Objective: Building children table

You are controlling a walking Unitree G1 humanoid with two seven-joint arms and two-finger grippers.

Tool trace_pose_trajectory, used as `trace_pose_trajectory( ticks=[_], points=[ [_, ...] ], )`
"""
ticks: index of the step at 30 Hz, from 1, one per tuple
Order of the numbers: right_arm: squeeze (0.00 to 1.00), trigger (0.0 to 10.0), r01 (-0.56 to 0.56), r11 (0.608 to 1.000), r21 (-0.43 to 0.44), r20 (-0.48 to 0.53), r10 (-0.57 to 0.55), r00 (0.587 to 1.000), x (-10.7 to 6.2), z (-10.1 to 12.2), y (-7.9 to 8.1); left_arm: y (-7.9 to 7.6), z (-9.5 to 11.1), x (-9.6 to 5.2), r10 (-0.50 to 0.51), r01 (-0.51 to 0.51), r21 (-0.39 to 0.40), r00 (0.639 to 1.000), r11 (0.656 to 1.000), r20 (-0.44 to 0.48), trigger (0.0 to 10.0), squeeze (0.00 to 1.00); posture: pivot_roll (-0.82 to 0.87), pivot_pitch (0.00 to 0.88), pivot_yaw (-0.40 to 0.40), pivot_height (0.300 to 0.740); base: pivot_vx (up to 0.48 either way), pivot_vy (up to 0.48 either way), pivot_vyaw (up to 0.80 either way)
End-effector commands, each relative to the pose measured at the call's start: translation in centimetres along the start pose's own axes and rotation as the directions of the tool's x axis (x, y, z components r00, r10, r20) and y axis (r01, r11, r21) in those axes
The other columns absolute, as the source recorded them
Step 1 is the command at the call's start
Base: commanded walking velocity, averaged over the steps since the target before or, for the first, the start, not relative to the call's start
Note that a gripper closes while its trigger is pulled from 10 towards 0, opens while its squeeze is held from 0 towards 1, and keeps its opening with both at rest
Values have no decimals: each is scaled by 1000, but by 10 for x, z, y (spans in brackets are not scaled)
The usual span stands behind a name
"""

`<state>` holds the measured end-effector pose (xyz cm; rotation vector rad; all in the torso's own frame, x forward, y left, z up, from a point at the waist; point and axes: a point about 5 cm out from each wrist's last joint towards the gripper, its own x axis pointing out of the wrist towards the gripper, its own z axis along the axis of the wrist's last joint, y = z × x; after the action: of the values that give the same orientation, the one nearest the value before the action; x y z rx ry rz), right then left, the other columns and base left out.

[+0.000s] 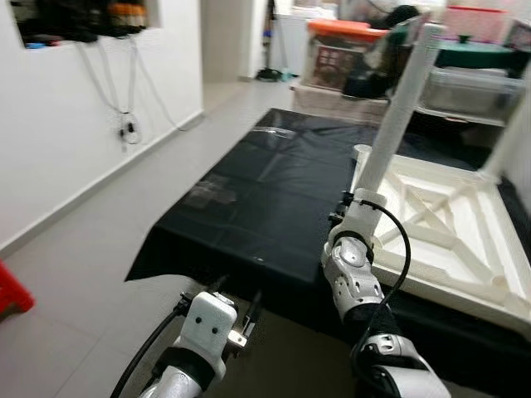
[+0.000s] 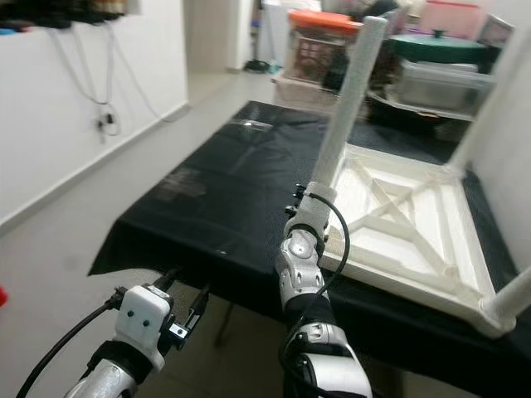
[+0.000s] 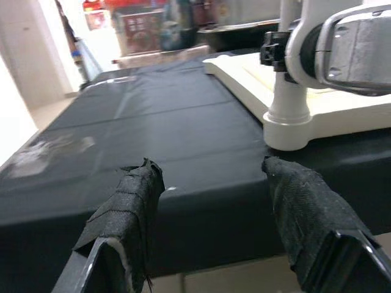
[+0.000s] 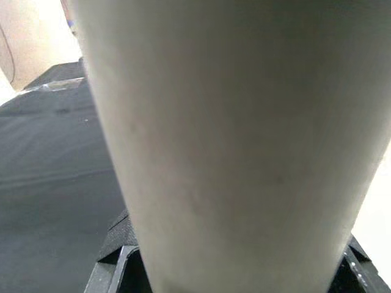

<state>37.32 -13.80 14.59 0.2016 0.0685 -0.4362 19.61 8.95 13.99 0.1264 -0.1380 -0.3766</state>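
A white children's table (image 1: 448, 224) lies upside down on a black-covered table (image 1: 265, 191). A white leg (image 1: 402, 108) stands tilted in its near-left corner socket (image 3: 287, 125). My right gripper (image 1: 358, 203) is shut on the lower part of this leg (image 4: 232, 134), which sits between the black fingers (image 4: 119, 250). Another leg (image 2: 489, 108) rises at the far right corner. A third leg (image 2: 510, 303) stands at the near right corner. My left gripper (image 3: 211, 171) is open and holds nothing, low at the black table's front edge, left of the leg.
Plastic storage boxes, one with an orange lid (image 1: 344, 33), stand behind the table. A white wall with hanging cables (image 1: 124, 124) runs along the left, with grey tiled floor (image 1: 75, 240) between it and the table. A red object (image 1: 12, 290) sits on the floor.
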Motion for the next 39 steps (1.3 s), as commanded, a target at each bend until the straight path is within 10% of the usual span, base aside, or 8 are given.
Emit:
trace_pose_trajectory(
  ticks=[1,2,3,4,9,10,35,39],
  points=[
    [0,4863,-40,999,34,-21,41,999,-4,-3,8,-2,-3,0,-3,3,-6,1000,1000,-7,10000,0,139,0,-88,740,0,0,0],
    [0,4863,-40,999,34,-21,41,999,-4,-3,8,-2,-3,0,-3,3,-6,1000,1000,-7,10000,0,139,0,-88,740,0,0,0],
    [0,10000,-125,992,8,-7,125,992,-8,-6,18,-1,-3,1,-3,3,-6,1000,1000,-8,10000,0,138,0,-88,740,0,0,0],
    [1000,10000,-196,980,-17,6,196,981,-12,-9,25,-1,-2,1,-3,3,-7,1000,1000,-7,10000,0,139,0,-88,740,0,0,0],
    [1000,10000,-268,959,-90,46,272,961,-19,-13,34,-1,-2,1,-2,2,-9,1000,1000,-8,10000,0,138,0,-87,740,0,0,0],
    [0,10000,-264,956,-124,76,275,959,-18,-11,33,-1,-2,1,-3,3,-9,1000,1000,-8,10000,0,138,0,-85,740,0,0,0],
    [0,10000,-537,841,-61,85,540,837,-18,-10,23,0,-3,2,-3,3,-9,1000,1000,-12,10000,0,131,0,-78,740,0,0,-406],
    [0,10000,-633,772,-53,83,635,768,-24,-10,36,0,-3,3,-1,1,-8,1000,1000,-9,10000,0,132,0,-81,740,0,0,-384]
  ],
)
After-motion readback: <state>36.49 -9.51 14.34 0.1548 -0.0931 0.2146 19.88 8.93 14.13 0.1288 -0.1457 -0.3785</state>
